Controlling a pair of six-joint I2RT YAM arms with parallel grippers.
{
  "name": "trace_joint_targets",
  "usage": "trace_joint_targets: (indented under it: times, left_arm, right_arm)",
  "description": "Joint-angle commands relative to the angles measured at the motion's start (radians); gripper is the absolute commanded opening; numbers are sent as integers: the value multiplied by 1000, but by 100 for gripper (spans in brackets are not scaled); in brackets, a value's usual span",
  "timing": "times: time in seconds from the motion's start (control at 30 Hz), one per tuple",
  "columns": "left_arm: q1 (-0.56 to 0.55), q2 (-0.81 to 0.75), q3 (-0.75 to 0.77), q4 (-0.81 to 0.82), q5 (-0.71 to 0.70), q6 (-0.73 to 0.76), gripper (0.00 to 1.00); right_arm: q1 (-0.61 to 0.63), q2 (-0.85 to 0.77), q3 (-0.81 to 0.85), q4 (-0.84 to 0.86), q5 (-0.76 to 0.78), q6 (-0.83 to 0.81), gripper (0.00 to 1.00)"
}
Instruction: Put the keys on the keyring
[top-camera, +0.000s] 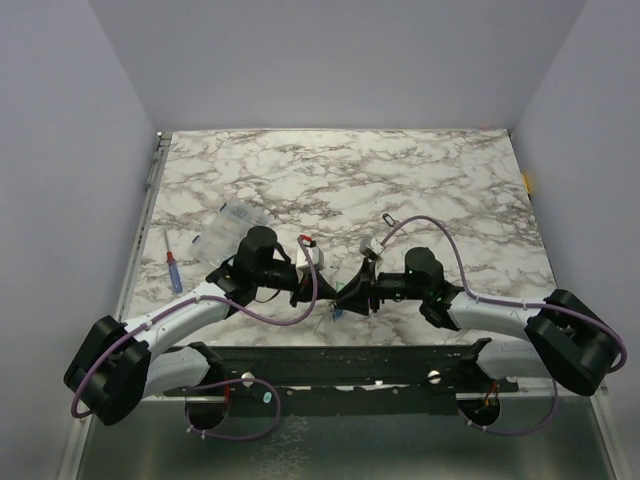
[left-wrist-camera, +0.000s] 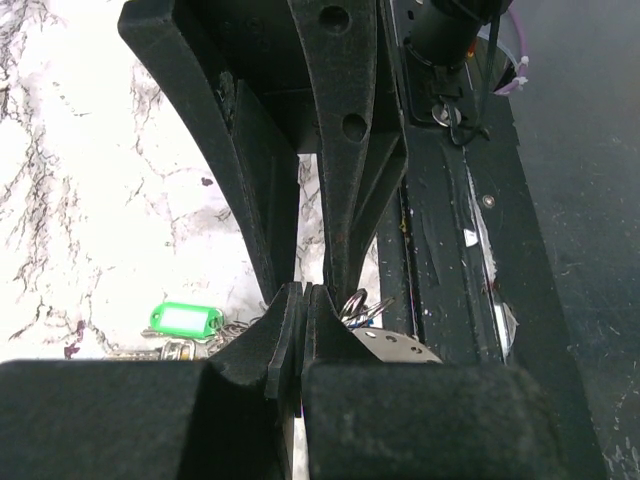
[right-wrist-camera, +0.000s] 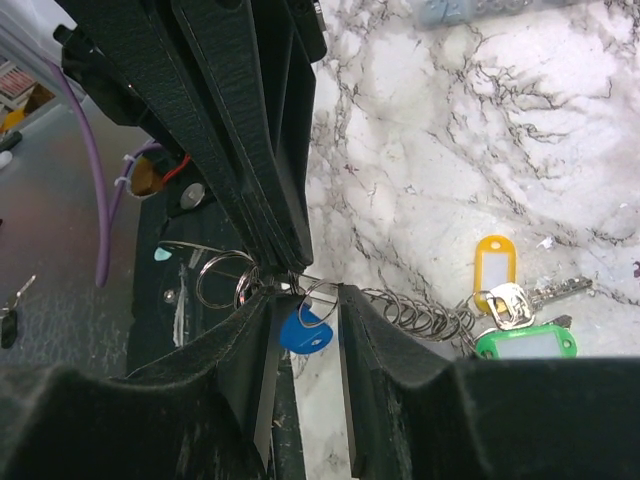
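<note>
Between the right gripper's (right-wrist-camera: 303, 298) fingers sits the blue key (right-wrist-camera: 305, 332), head toward the wrist, its small ring (right-wrist-camera: 320, 295) pointing at the left gripper (left-wrist-camera: 301, 295), which is closed tip to tip just beyond. The right jaws stand narrow around the head; whether they press it I cannot tell. The coil-like keyring (right-wrist-camera: 420, 315) runs sideways across the marble table (right-wrist-camera: 420, 150) to the yellow tag (right-wrist-camera: 493, 265) and green tag (right-wrist-camera: 525, 343).

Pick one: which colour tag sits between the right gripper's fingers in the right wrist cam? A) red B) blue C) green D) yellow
B: in the right wrist view the blue tag sits in the gap between the fingers of the right gripper, while the yellow tag and green tag lie off to the side on the marble table.
</note>
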Motion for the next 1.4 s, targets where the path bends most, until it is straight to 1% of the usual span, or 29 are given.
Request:
trace_joint_targets:
  times: [0.0, 0.27, 0.47, 0.67, 0.73, 0.8, 0.83, 0.87, 0.93, 0.97, 1.0, 1.07, 1.1, 1.13, 1.2, 1.27, 1.3, 1.37]
  left_arm:
    - [-1, 5, -7, 61, 41, -17, 0]
    - [-2, 10, -13, 68, 19, -37, 0]
    - [-1, 8, -16, 70, -2, -49, 0]
    - [-2, 1, -22, 82, -11, -60, 0]
    - [-2, -7, -26, 84, -39, -66, 0]
    - [-2, -16, -32, 87, -102, -82, 0]
    - [-2, -22, -37, 89, -146, -94, 0]
    - [-2, -25, -44, 88, -193, -108, 5]
    - [-5, -30, -53, 98, -339, -207, 15]
    - [-8, -29, -51, 98, -408, -255, 17]
    - [-8, -25, -43, 86, -444, -287, 18]
    - [-21, -16, -12, 45, -489, -356, 21]
    - [-34, -14, 4, 27, -488, -373, 23]
    - [-52, -15, 12, 17, -486, -379, 26]
    - [-101, -26, 9, 10, -529, -373, 29]
    - [-158, -27, 9, -11, -585, -343, 31]
    - [-179, -22, 11, -20, -608, -338, 31]
    - [-210, -5, 14, -29, -633, -355, 32]
  right_arm:
    - [19, 1, 45, 33, -5, -14, 37]
    - [35, -26, 65, -11, 29, -38, 38]
    - [36, -44, 52, -1, 51, -29, 43]
    - [36, -28, 45, 12, 109, -23, 46]
    - [36, -32, 43, -4, 143, -21, 47]
    - [35, -51, 37, -44, 207, -13, 47]
    - [36, -71, 32, -71, 259, -5, 47]
    - [35, -92, 29, -112, 322, 3, 47]
    - [36, -144, 34, -235, 468, 36, 47]
    - [36, -169, 40, -297, 537, 58, 47]
    - [36, -191, 51, -364, 609, 86, 47]
    - [36, -225, 82, -495, 707, 144, 48]
    - [36, -236, 99, -559, 754, 175, 49]
    - [36, -242, 120, -634, 800, 217, 50]
    - [36, -234, 163, -776, 894, 301, 52]
    - [36, -214, 201, -895, 988, 375, 53]
    - [36, -203, 219, -946, 1027, 414, 53]
    - [36, -180, 242, -1000, 1076, 445, 58]
